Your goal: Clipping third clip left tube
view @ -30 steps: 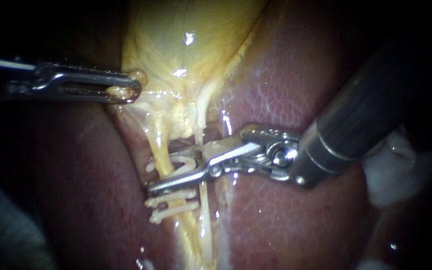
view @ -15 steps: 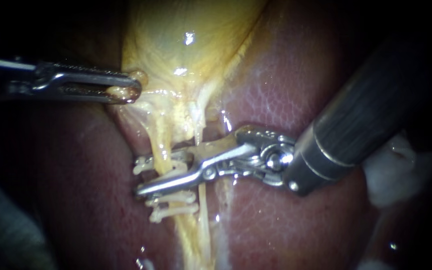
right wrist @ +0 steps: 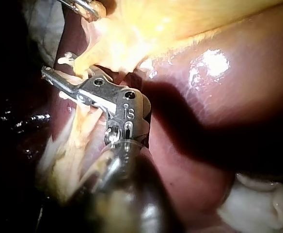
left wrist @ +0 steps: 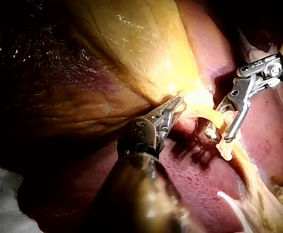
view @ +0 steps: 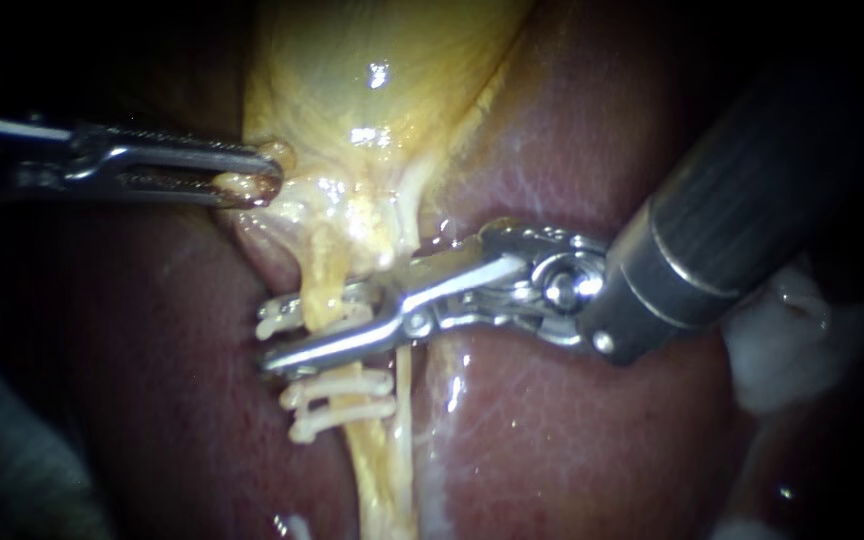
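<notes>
Left tube (view: 324, 290), a pale yellow cord, is seen leaving the neck of the gallbladder (view: 372, 90). Its long axis points straight away from the gallbladder, over the liver (view: 572, 430). Just beyond the gallbladder, a white clip (view: 274, 322) is held crosswise over the tube by the right instrument (view: 277, 335), whose jaws are narrowed onto it from both sides. Farther from the gallbladder, two set clips (view: 342, 383) cross the tube. The gallbladder's edge is pinched by the left instrument (view: 252, 182), jaws nearly closed on it.

The left instrument (view: 252, 180) enters from 9 o'clock, lying level, its jaws pointing to 3 o'clock and clamped on a fold of the gallbladder (view: 352, 60). The right instrument (view: 264, 340) enters from 2 o'clock, wrist bent, jaws aimed towards 8 o'clock, narrowly parted and holding a clip (view: 277, 320).
</notes>
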`<state>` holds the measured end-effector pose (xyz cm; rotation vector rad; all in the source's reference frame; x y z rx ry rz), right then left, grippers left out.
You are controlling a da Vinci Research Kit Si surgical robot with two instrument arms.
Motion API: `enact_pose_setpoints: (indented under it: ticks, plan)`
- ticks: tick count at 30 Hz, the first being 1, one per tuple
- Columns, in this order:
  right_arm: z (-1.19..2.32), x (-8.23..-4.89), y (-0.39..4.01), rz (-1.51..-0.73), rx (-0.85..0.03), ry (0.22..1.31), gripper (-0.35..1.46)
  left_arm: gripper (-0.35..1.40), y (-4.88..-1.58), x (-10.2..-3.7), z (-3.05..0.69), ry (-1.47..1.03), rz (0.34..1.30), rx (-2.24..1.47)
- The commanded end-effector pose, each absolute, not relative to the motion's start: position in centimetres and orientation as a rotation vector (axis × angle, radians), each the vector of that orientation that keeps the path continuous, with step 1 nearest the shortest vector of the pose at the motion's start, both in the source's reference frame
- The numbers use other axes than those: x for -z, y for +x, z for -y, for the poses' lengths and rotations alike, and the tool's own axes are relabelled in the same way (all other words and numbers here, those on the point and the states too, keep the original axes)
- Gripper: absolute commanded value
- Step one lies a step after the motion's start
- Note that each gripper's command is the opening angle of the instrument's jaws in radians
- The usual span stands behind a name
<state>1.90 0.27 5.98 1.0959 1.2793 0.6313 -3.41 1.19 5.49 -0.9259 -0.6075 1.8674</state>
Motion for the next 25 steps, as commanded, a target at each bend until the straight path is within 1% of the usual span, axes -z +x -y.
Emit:
enact_pose_setpoints:
  ticks: [1, 3, 5, 6, 8, 12, 22, 23, 24, 25]
  plan:
    - [-0.27, -5.96, 1.89, -1.277, -0.636, 1.101, 0.01, -0.35, -3.41, -5.50, -1.19, -0.926, 0.607, -1.868]
    - [-0.27, -5.96, 1.88, -1.277, -0.635, 1.101, -0.12, -0.35, -3.41, -5.50, -1.19, -0.926, 0.607, -1.868]
    - [-0.26, -5.96, 1.88, -1.277, -0.637, 1.099, -0.30, -0.35, -3.41, -5.50, -1.19, -0.926, 0.607, -1.868]
    - [-0.26, -5.96, 1.87, -1.266, -0.654, 1.115, -0.35, -0.35, -3.41, -5.50, -1.19, -0.926, 0.607, -1.868]
    - [-0.24, -5.98, 1.85, -1.246, -0.684, 1.143, -0.35, -0.35, -3.41, -5.50, -1.19, -0.926, 0.607, -1.868]
    - [-0.21, -6.01, 1.82, -1.248, -0.695, 1.128, -0.35, -0.35, -3.41, -5.50, -1.19, -0.926, 0.607, -1.868]
    - [-0.19, -6.03, 1.82, -1.248, -0.695, 1.124, -0.35, -0.35, -3.42, -5.51, -1.19, -0.926, 0.607, -1.868]
    - [-0.18, -6.04, 1.82, -1.243, -0.704, 1.132, -0.35, -0.35, -3.42, -5.51, -1.19, -0.926, 0.607, -1.868]
    - [-0.16, -6.04, 1.83, -1.226, -0.731, 1.155, -0.35, -0.35, -3.42, -5.51, -1.19, -0.926, 0.607, -1.868]
    - [-0.14, -6.05, 1.83, -1.220, -0.739, 1.162, -0.20, -0.35, -3.42, -5.51, -1.19, -0.926, 0.607, -1.868]
